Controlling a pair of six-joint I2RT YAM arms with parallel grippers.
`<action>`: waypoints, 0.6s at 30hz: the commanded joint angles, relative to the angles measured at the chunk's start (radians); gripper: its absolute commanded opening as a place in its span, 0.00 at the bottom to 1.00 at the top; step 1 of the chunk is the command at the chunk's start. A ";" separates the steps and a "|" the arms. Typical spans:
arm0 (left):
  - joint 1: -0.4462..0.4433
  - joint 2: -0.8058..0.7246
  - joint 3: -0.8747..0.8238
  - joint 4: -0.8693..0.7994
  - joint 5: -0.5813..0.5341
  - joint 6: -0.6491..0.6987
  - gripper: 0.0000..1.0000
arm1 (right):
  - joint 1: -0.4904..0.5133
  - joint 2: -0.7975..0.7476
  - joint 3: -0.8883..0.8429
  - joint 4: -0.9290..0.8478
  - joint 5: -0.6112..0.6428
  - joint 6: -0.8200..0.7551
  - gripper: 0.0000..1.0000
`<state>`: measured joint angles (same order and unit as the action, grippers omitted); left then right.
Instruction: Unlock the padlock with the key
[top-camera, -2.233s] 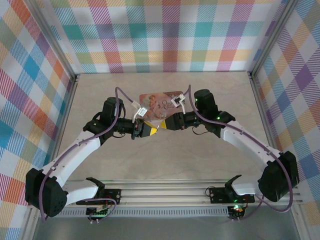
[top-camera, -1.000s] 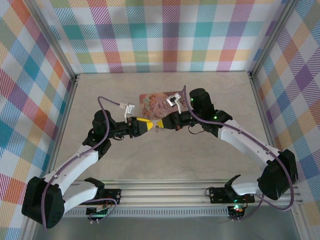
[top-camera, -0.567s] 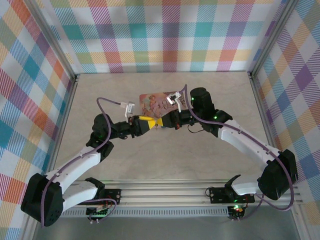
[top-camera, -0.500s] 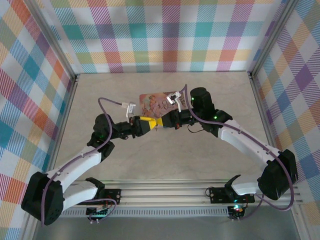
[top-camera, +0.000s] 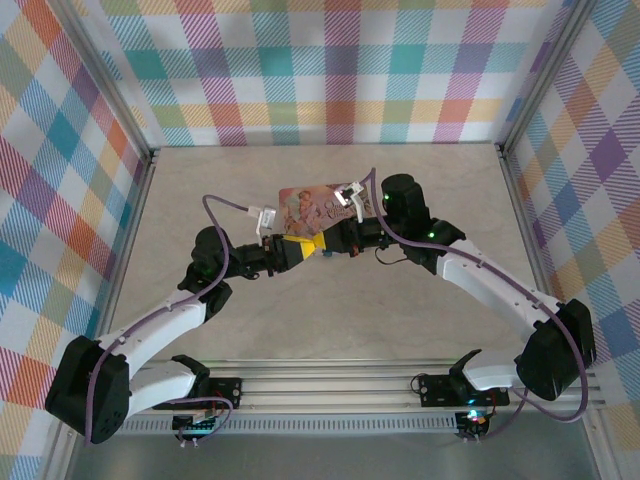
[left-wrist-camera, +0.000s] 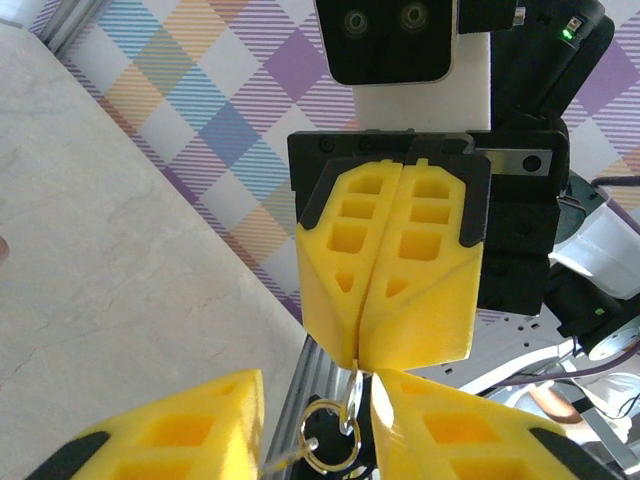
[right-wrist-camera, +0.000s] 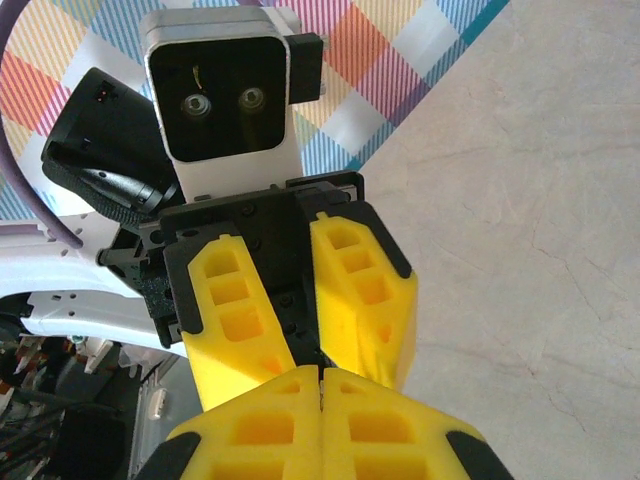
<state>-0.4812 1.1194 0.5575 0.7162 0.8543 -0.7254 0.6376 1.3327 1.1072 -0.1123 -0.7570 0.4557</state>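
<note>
Bare table (top-camera: 330, 330) in front, plenty of room. Mid-table the left gripper (right-wrist-camera: 320, 365) gapes either side of a small ring (left-wrist-camera: 333, 442) hanging from a thin metal piece (left-wrist-camera: 351, 388) pinched in the right gripper (left-wrist-camera: 360, 355) (padlock's whereabouts: can't tell). Just behind lies the pink tin (top-camera: 308, 205).

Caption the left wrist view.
Shut right end effector dangles a small metal ring between the open yellow fingers of the left end effector.

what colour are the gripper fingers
Yellow fingers with black backing, best seen in the left wrist view.
</note>
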 joint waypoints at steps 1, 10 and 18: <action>-0.011 -0.001 -0.005 0.016 0.017 0.015 0.26 | -0.003 -0.027 0.002 0.023 0.000 -0.012 0.00; -0.010 0.009 -0.001 0.004 0.031 0.025 0.21 | -0.002 -0.030 0.001 0.018 0.008 -0.015 0.00; -0.011 -0.009 -0.005 -0.031 0.015 0.050 0.18 | -0.004 -0.032 0.002 0.010 0.011 -0.019 0.00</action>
<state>-0.4831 1.1240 0.5575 0.7078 0.8623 -0.7094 0.6361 1.3315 1.1072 -0.1169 -0.7403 0.4553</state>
